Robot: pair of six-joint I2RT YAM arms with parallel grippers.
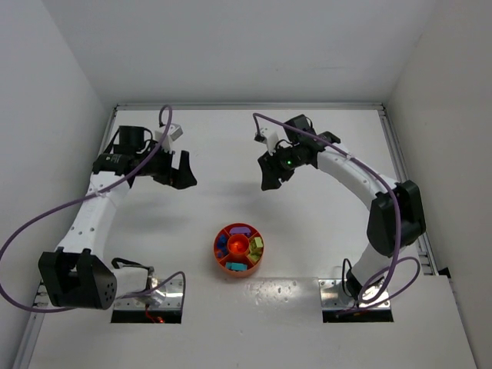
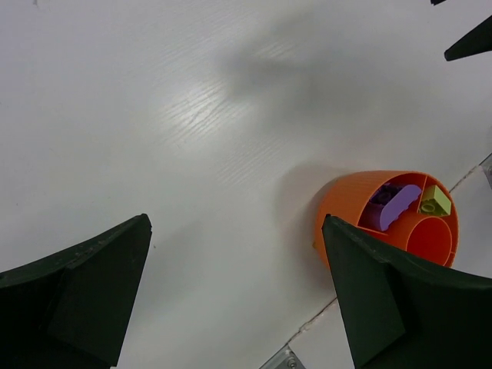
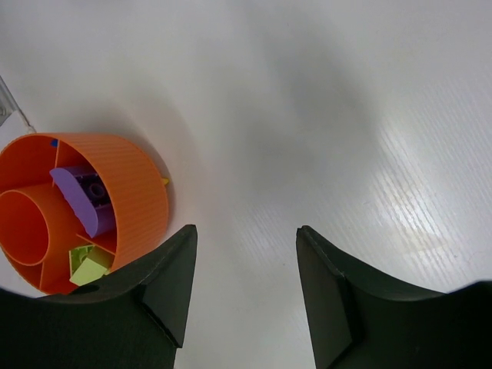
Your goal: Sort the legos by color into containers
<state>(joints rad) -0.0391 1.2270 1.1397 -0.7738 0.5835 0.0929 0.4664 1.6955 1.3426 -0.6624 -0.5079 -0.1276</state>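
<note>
- Your left gripper (image 1: 178, 173) hangs over the table (image 1: 330, 223), out beyond the tray (image 1: 217, 256) and to its left, well apart from it.
- Its fingers (image 2: 77, 300) are spread wide, and you have nothing between them.
- Your right gripper (image 1: 270, 175) hangs on the other side, beyond the tray and a little to its right, also well apart from it.
- Its fingers (image 3: 165, 288) stand parted, less widely than the left pair, and they hold nothing either.
- You find the round orange-red tray upright on the table, between the two arm bases and a little ahead of them.
- In the overhead view, a purple brick (image 1: 240, 229) lies in the far wedge, blue bricks (image 1: 221, 244) in the left one, a yellow-green brick (image 1: 257, 244) in the right one and a teal brick (image 1: 236, 266) in the near one.
- Both wrist views confirm the purple and yellow-green pieces, lying in neighbouring wedges.
- The centre cup (image 1: 237, 246) shows only orange-red, so you cannot tell whether a brick lies in it.
- A tiny yellow speck shows at the foot of the tray's outer wall in the right wrist view, too small to identify.
</note>
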